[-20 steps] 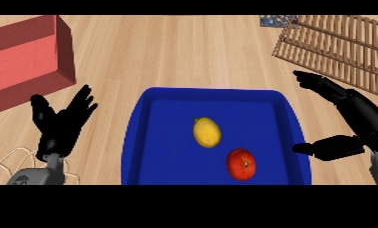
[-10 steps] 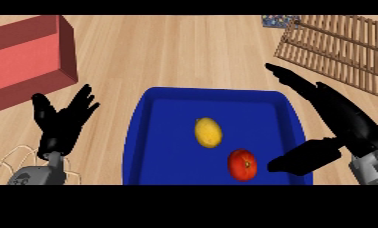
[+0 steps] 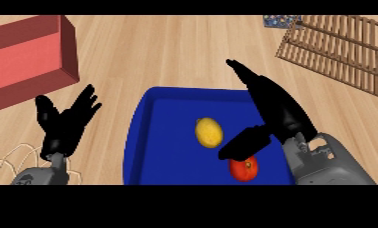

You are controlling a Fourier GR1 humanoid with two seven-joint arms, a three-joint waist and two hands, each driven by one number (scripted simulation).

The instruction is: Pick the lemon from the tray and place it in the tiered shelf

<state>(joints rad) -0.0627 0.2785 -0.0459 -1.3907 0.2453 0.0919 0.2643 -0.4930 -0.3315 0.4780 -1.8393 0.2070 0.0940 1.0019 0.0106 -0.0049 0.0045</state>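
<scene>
The lemon (image 3: 209, 132) lies near the middle of the blue tray (image 3: 159, 142) at the table's (image 3: 170, 47) near edge. The right robot hand (image 3: 277, 107) hovers over the tray, fingers straight and thumb spread, beside a red fruit (image 3: 244, 168). The left robot hand (image 3: 66, 122) rests spread at the near left. The tiered shelf (image 3: 336, 47) sits at the far right corner.

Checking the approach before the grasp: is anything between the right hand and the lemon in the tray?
Nothing visible. The right hand hangs open over the blue tray, with the lemon just to its left. The red fruit lies below the thumb, off that line.
</scene>
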